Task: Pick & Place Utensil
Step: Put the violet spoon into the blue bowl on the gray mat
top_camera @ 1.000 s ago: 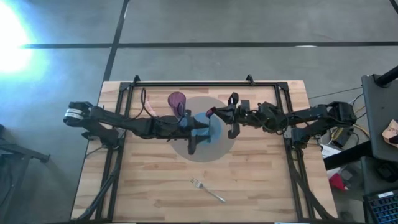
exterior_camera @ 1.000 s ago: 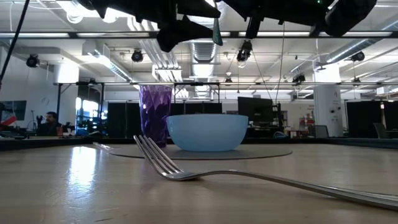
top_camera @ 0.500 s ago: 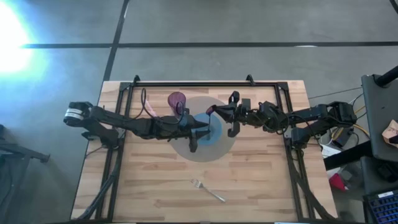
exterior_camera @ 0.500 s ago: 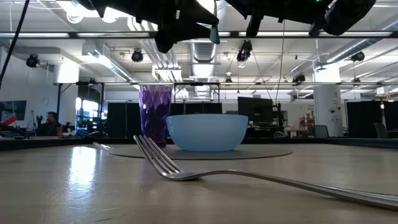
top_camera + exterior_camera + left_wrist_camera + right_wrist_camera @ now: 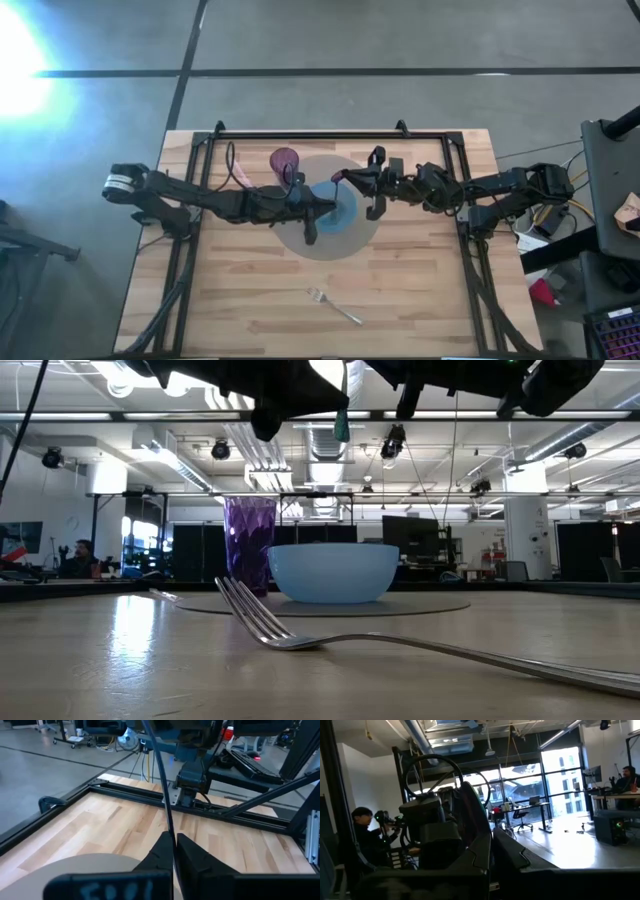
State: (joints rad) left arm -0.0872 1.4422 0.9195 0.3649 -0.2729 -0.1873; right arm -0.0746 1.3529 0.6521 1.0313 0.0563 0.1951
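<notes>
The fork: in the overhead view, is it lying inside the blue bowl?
No, the fork lies on bare wood near the table's front edge, well apart from the blue bowl on the round mat.

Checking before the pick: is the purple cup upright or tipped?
Upright: the purple cup stands on the round mat, beside the blue bowl.

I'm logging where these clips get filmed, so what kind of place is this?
Most likely a robotics lab in an open industrial workspace. The low view shows exposed ceiling ducts and rows of dark monitors behind the wooden table, and a person sits at equipment in the right wrist view.
</notes>
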